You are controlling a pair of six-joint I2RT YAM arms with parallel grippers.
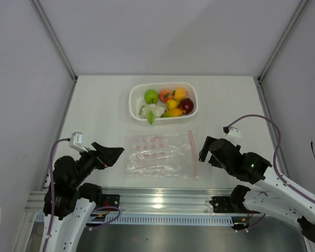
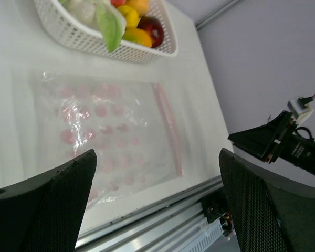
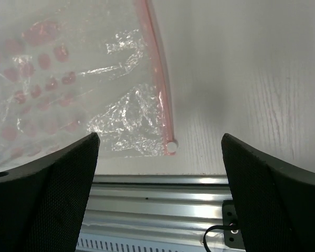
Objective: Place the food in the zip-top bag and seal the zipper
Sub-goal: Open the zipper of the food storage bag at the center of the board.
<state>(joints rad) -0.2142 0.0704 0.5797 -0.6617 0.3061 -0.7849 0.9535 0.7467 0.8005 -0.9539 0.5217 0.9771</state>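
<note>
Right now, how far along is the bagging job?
Done: nothing. All the food sits in the white basket; the zip-top bag lies flat and empty on the table. In hand: nothing; left fingers and right fingers hang open either side of the bag. Left: load every piece, then seal the zipper.

Bag: clear crinkly plastic zip-top bag (image 1: 158, 154), rows of faint pink dots.
Zipper: thin red-pink strip (image 1: 192, 152) along the bag's edge.
Basket: white perforated plastic basket (image 1: 134, 105).
Food: glossy green apple (image 1: 151, 96); dark red apple (image 1: 186, 106); orange-red round fruit (image 1: 166, 95), perhaps a peach; yellow-orange mango (image 1: 172, 112); white-green leafy vegetable (image 1: 152, 111).
Bench: plain white bench (image 1: 94, 105).
</note>
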